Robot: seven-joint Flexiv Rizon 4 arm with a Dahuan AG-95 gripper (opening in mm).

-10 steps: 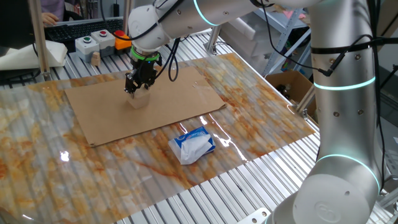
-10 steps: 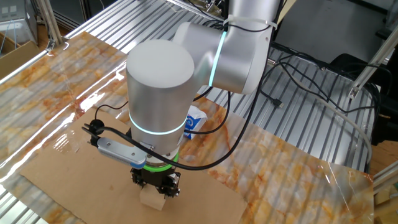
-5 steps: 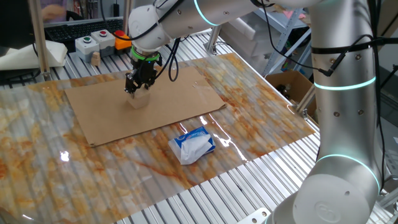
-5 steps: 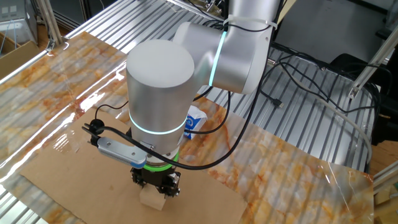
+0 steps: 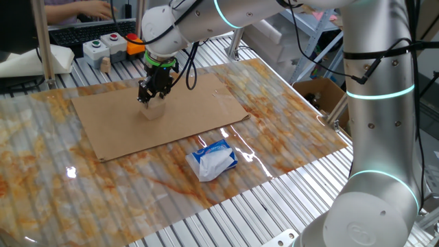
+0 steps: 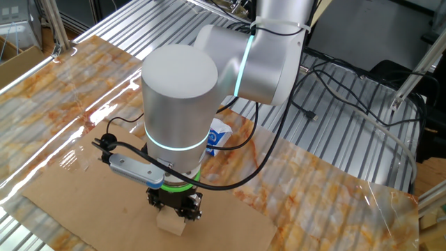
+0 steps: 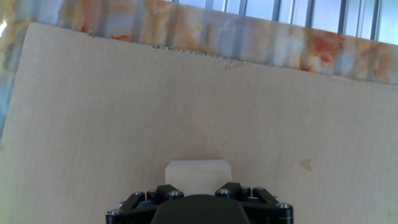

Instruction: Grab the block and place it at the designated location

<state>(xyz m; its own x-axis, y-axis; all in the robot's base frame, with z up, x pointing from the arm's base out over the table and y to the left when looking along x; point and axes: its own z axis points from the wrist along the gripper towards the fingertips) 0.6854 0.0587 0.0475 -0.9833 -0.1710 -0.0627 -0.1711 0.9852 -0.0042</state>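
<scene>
The block (image 5: 153, 109) is a light-tan wooden cube resting on the brown cardboard sheet (image 5: 199, 110). My gripper (image 5: 153, 96) stands straight down on top of it, fingers at its upper sides. In the other fixed view the block (image 6: 171, 222) shows just under the gripper (image 6: 174, 208). In the hand view the block (image 7: 198, 174) sits centred right in front of the black gripper body, its lower part hidden. The frames do not show whether the fingers press on it. The black dot is not visible in any view.
A blue-and-white soft packet (image 5: 213, 159) lies on the marbled mat in front of the cardboard. A small wooden peg (image 5: 105, 64) and a button box (image 5: 106, 46) stand at the back. An open cardboard box (image 5: 319, 92) sits at the right.
</scene>
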